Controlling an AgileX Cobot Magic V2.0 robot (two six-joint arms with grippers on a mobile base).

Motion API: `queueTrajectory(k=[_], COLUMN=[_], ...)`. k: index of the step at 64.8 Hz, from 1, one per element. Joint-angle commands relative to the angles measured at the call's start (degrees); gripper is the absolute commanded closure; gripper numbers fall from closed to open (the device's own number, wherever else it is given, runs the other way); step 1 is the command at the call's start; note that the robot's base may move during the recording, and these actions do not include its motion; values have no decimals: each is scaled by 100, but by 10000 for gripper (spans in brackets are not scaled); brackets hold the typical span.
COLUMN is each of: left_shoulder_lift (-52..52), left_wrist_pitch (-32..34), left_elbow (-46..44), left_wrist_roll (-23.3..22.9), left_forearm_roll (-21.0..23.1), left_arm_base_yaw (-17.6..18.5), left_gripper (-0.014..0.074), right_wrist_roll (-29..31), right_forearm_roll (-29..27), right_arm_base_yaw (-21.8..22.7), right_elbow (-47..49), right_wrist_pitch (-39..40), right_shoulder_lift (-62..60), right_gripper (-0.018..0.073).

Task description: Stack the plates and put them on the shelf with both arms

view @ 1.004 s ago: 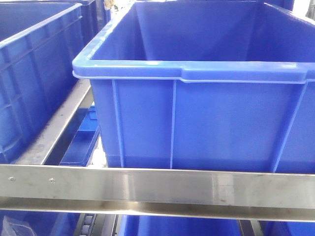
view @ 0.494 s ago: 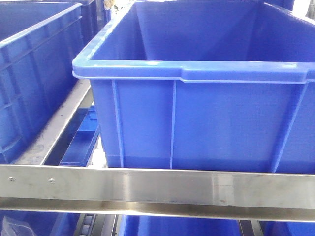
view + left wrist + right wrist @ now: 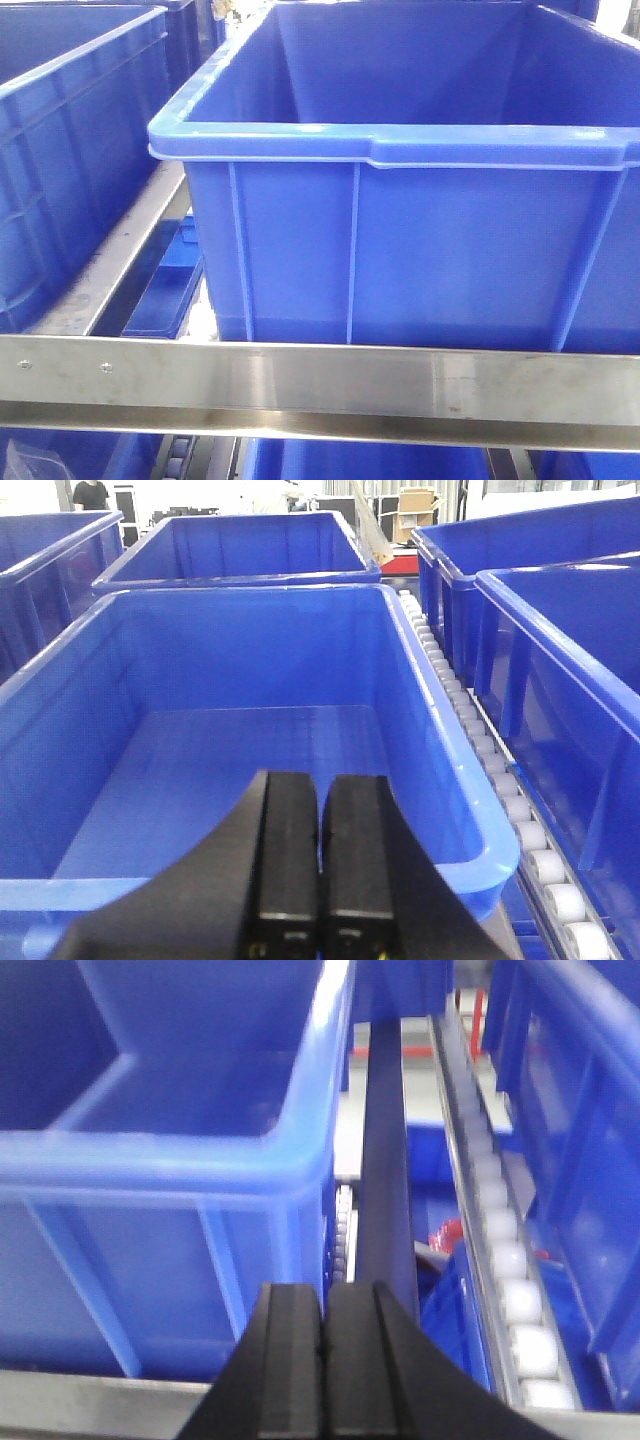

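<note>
No plate shows in any view. The shelf's steel front rail runs across the bottom of the front view, with a large blue crate standing on the tier behind it. My left gripper is shut and empty, its black fingers pressed together above the near rim of an empty blue crate. My right gripper is shut and empty, held over the steel rail beside the corner of a blue crate.
More blue crates stand to the left, at the back and at the right. White roller tracks run between crate rows. A steel side rail slopes back on the left.
</note>
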State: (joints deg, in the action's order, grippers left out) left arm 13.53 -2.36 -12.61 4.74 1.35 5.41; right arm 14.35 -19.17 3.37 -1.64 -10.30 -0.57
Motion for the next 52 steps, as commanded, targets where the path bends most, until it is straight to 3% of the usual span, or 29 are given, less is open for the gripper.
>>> queueTrajectory(k=[1, 18, 21, 27, 30, 52], left_shoulder_lift=[76, 76, 76, 76, 76, 76], left_wrist_pitch=[491, 491, 491, 491, 491, 491], left_elbow=[-186, -186, -186, -186, -186, -186], left_wrist_roll=[-51, -51, -51, -51, -51, -51], left_forearm_roll=[37, 37, 37, 37, 37, 37], left_arm_base_yaw=[-5, -5, -5, -5, -5, -5], left_gripper=[514, 514, 514, 514, 514, 514], right_wrist_roll=[76, 22, -313, -1526, -1855, -1589], right_forearm_roll=[-10, 158, 620, 1633, 1813, 1762], right_arm_base_yaw=[-4, -4, -4, -4, -4, -4], right_elbow=[3, -6, -6, -6, -10, -4], right_wrist_pitch=[651, 693, 725, 762, 774, 799], right_shoulder_lift=[-113, -113, -113, -113, -113, -113], right_gripper=[504, 504, 504, 504, 504, 504])
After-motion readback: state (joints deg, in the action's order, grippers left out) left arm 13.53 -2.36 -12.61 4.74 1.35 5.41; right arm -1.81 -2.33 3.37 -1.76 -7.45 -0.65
